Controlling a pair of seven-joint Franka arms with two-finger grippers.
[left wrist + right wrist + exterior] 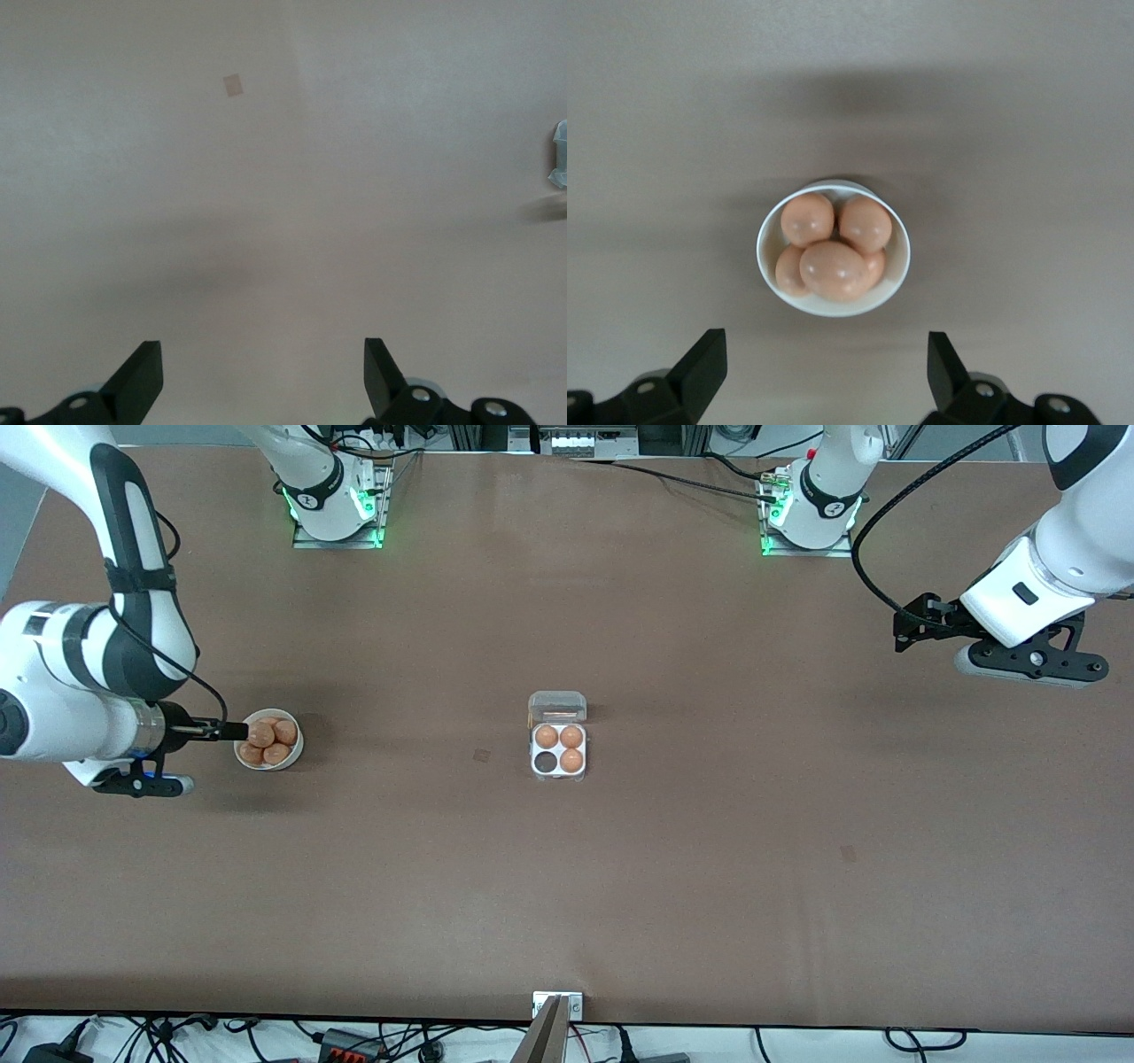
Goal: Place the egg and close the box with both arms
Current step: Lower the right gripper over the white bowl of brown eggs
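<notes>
Right gripper (819,372) hangs over the round white bowl (292,757) of tan eggs at the right arm's end of the table, fingers spread wide and empty, apparently lined up to pick the top egg (833,271). At the table's middle the egg box (558,772) sits with its clear lid (557,707) thrown open and one cup (546,762) vacant, ready for that egg. Left gripper (264,372), also released, waits above bare table (709,868) at the left arm's end, probably until the lid needs closing.
</notes>
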